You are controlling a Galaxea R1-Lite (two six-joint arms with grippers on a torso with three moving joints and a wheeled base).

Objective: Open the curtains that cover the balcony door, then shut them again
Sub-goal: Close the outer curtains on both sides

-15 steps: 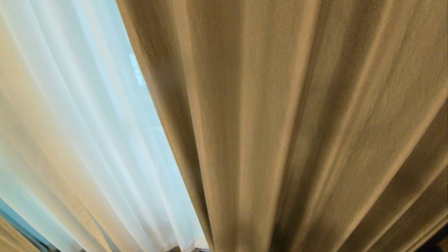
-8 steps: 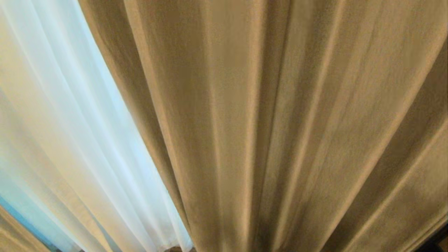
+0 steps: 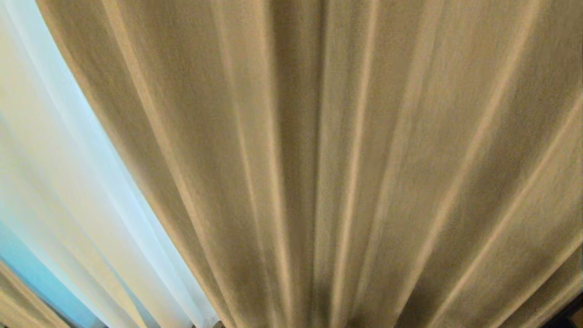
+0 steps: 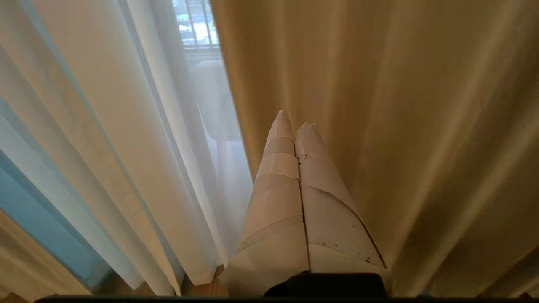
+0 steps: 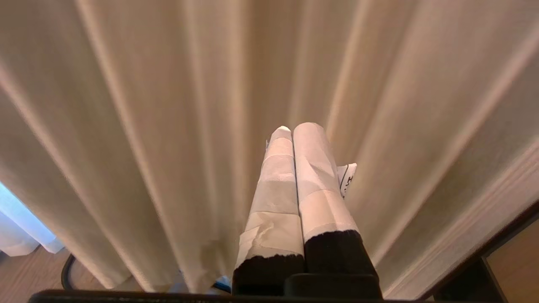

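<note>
the heavy beige drape (image 3: 346,173) fills most of the head view, its pleats fanning out from the lower middle of the picture up toward the top. to its left hangs the white sheer (image 3: 59,182), thin and bright with daylight behind it; the edge of the drape runs as a slanted line from the upper left down to the bottom centre. at the far lower left corner a strip of pale blue shows beyond the sheer, and a sliver of another beige fold (image 3: 18,305) sits in that corner. neither arm appears in the head view

in the left wrist view the left gripper (image 4: 295,126) points at the seam where the drape (image 4: 400,139) meets the sheer (image 4: 105,139). its two tape-wrapped fingers (image 4: 278,185) are pressed together with nothing between them. through the sheer a window with vertical bars (image 4: 196,25) can be made out faintly; the balcony door itself cannot be told apart behind the fabric. a bit of wooden floor (image 4: 206,288) shows under the hems

in the right wrist view the right gripper (image 5: 294,128) faces the folds of the drape (image 5: 160,126), close to the cloth; whether it touches is unclear. its taped fingers (image 5: 276,198) are closed against each other and hold nothing. a small paper tag (image 5: 347,179) sticks out beside one finger. a dark frame edge (image 5: 476,261) and wood floor (image 5: 29,273) show at the lower corners
</note>
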